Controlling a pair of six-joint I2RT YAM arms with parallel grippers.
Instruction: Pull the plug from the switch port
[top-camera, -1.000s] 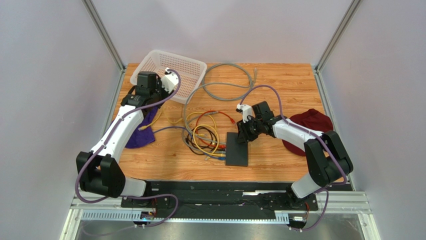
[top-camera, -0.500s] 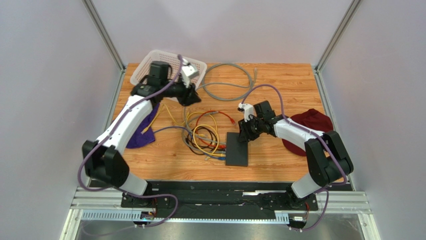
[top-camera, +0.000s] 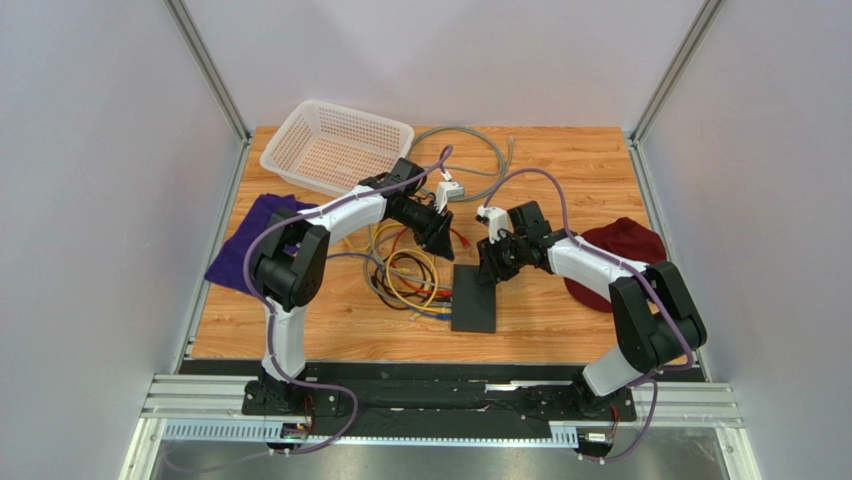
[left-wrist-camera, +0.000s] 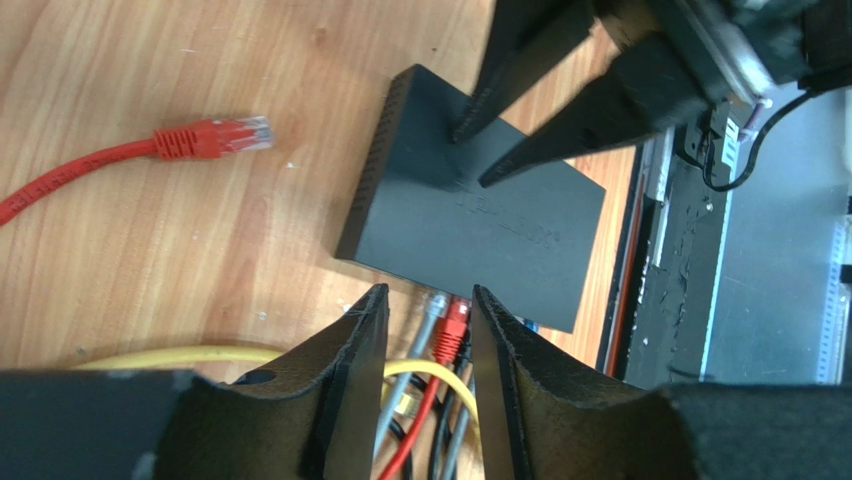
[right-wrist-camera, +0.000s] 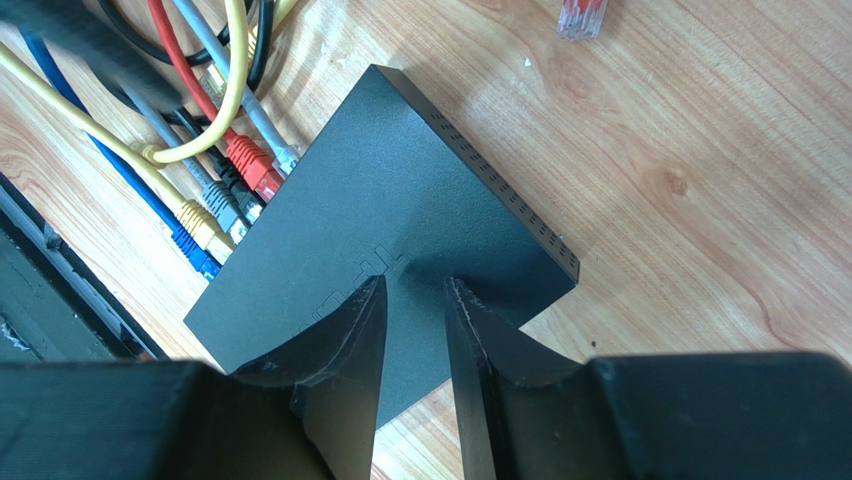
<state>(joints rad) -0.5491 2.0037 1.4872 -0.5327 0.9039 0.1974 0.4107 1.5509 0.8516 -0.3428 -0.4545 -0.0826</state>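
The flat black switch (top-camera: 473, 298) lies near the table's front middle, its sockets along the left edge. Several plugs sit in it: grey (right-wrist-camera: 283, 155), red (right-wrist-camera: 252, 165), yellow (right-wrist-camera: 200, 225) and blue (right-wrist-camera: 195, 255). My left gripper (top-camera: 438, 240) is open and low beside the socket edge. In the left wrist view (left-wrist-camera: 425, 290) its fingers stand either side of the red plug (left-wrist-camera: 455, 322) and a grey plug (left-wrist-camera: 432, 305) without touching them. My right gripper (right-wrist-camera: 412, 282) is slightly open, its fingertips down on the switch's top (right-wrist-camera: 390, 220), with nothing between them.
A tangle of coloured cables (top-camera: 410, 270) lies left of the switch. A loose red plug (left-wrist-camera: 215, 135) lies on the wood. A white mesh basket (top-camera: 338, 145) stands at the back left, with a grey cable coil (top-camera: 455, 165) to its right. There is a purple cloth (top-camera: 250, 250) at the left and a dark red cloth (top-camera: 625, 250) at the right.
My left arm has swung from the basket to the right and down to the switch's socket edge, uncovering the purple cloth. The right arm and the switch have not moved.
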